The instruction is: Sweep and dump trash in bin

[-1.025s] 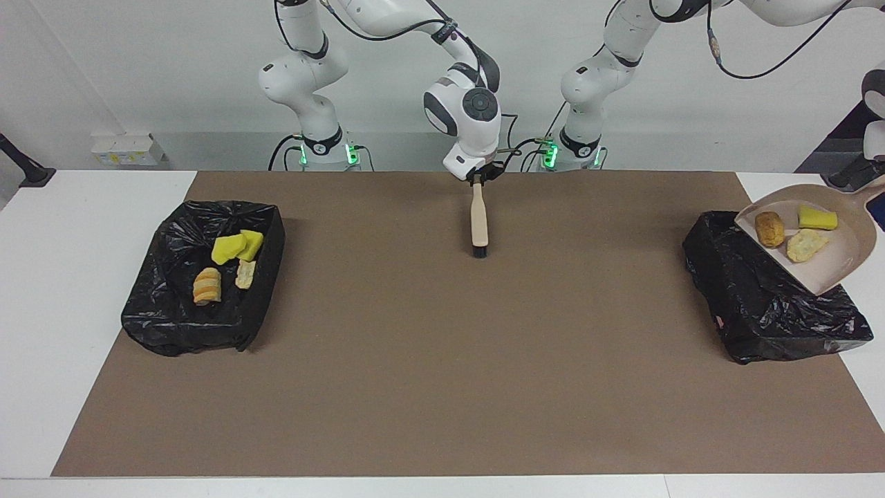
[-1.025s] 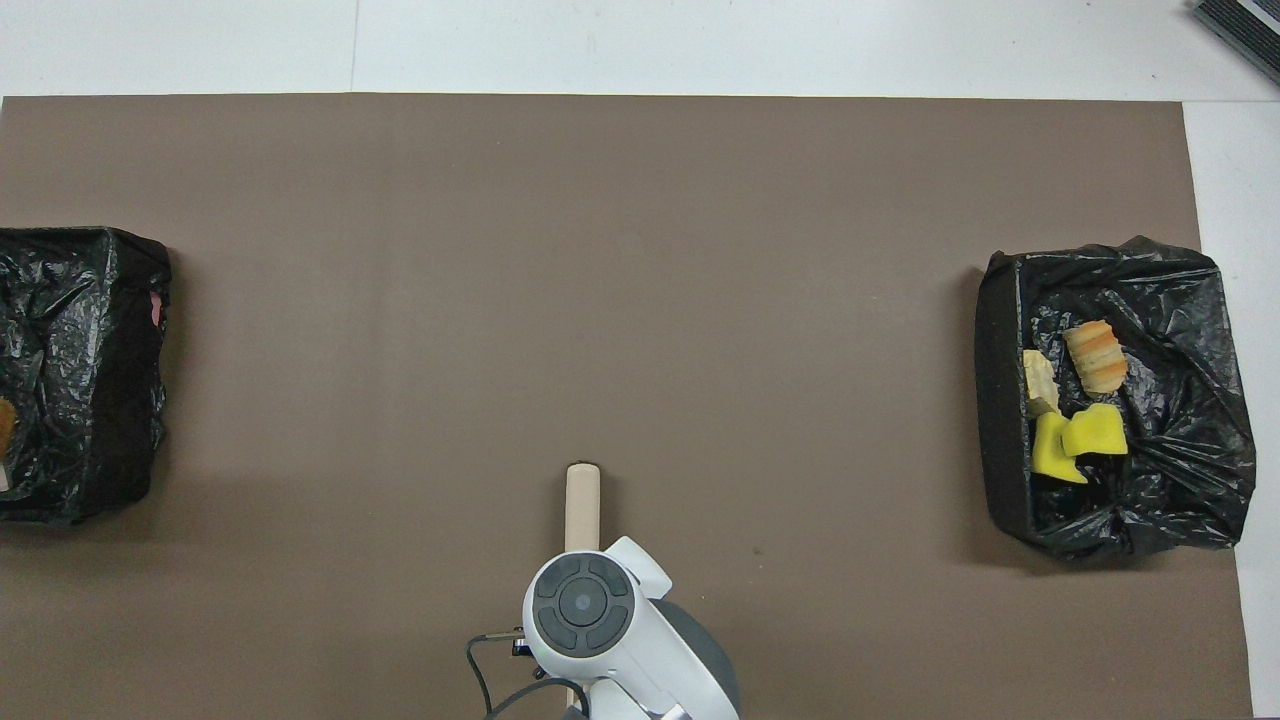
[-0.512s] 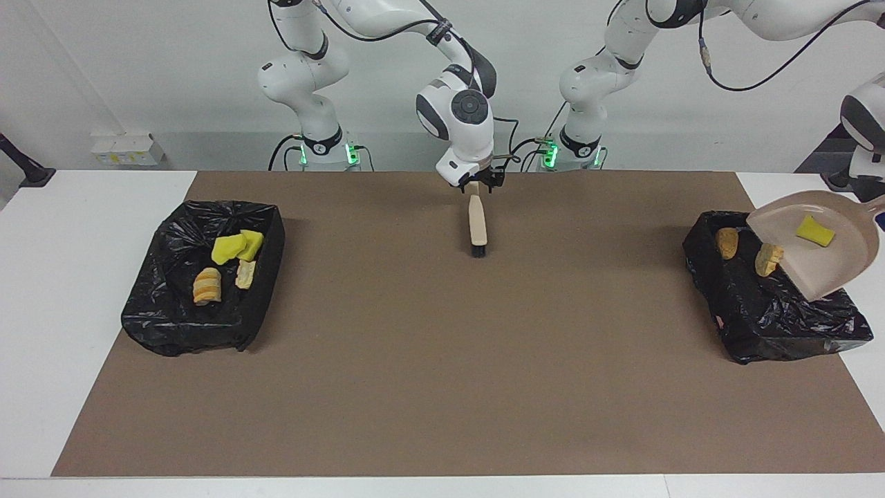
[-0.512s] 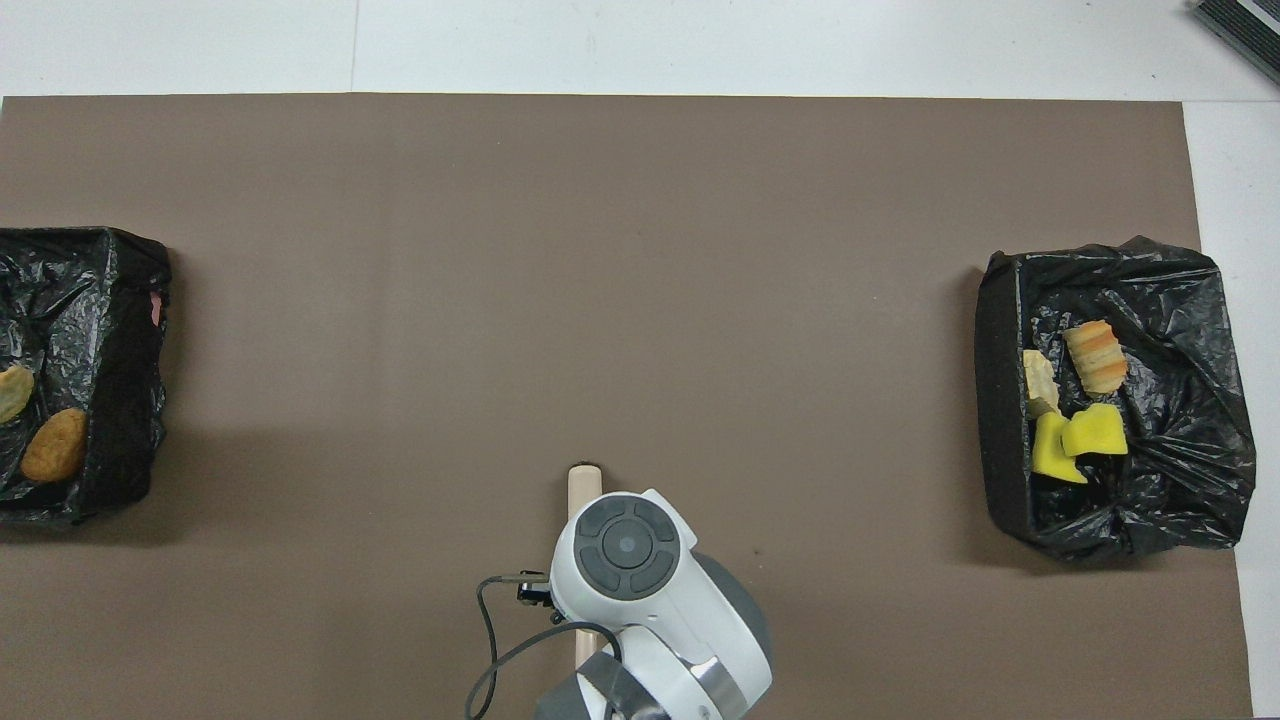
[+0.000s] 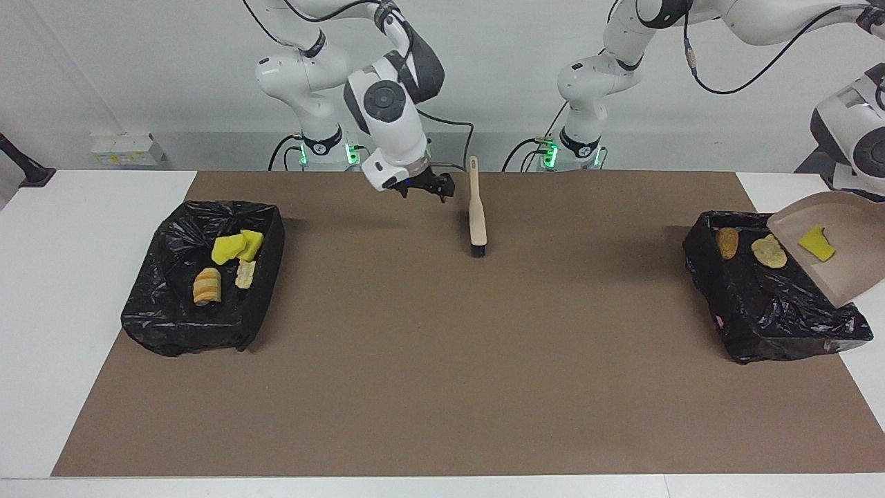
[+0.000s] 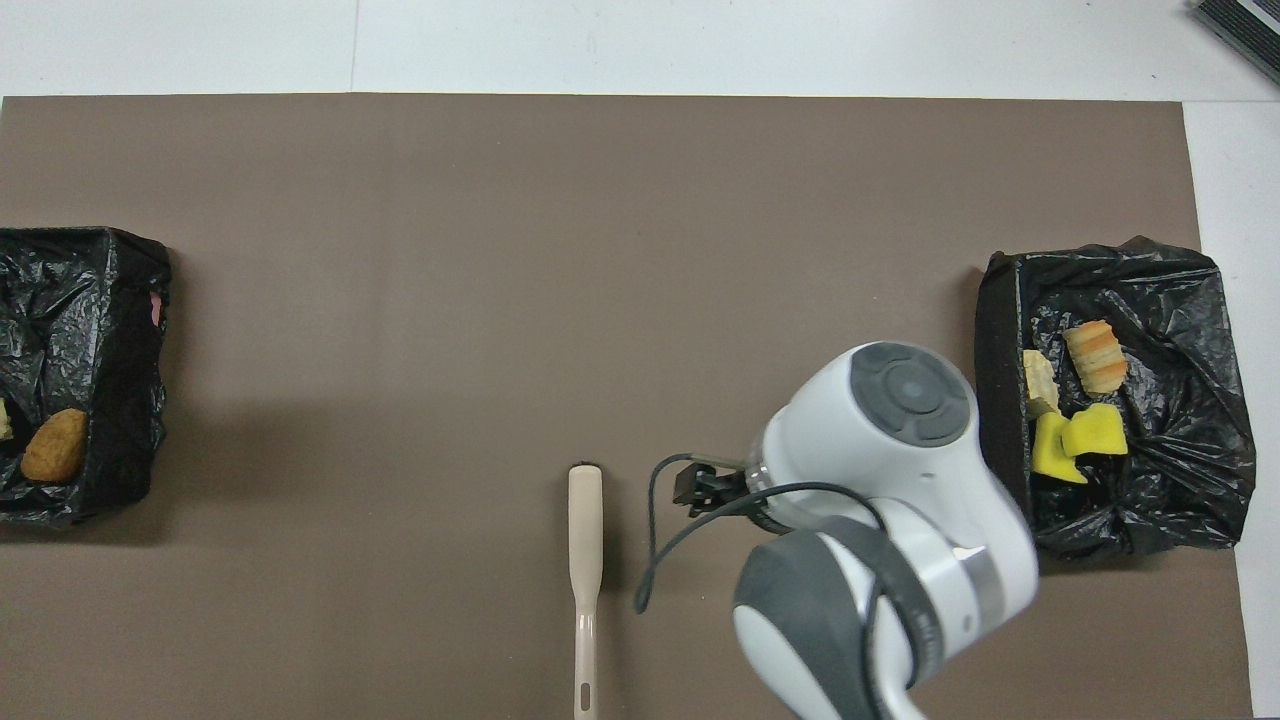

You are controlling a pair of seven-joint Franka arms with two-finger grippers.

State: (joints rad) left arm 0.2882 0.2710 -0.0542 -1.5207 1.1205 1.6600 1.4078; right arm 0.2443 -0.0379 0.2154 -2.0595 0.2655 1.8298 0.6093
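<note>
The beige dustpan [image 5: 840, 266] hangs tilted over the black-lined bin [image 5: 774, 311] at the left arm's end, held at its handle by my left arm [image 5: 854, 138]; that gripper is cut off by the edge of the view. One yellow trash chunk [image 5: 817, 242] still lies in the pan. Two bread pieces [image 5: 727, 242] [image 5: 769, 250] lie in the bin below, and one [image 6: 55, 458] shows from overhead. The brush [image 5: 476, 207] [image 6: 585, 560] lies flat on the mat, handle toward the robots. My right gripper [image 5: 423, 191] hovers open and empty beside the brush handle.
A second black-lined bin [image 5: 207, 325] [image 6: 1110, 520] stands at the right arm's end, with yellow chunks [image 5: 236, 246] and bread pieces [image 5: 207, 286] inside. The brown mat [image 5: 442, 360] covers most of the white table.
My right gripper opened, let go of the brush and swung up toward the right arm's end. The dustpan tipped further and two bread pieces slid into the bin.
</note>
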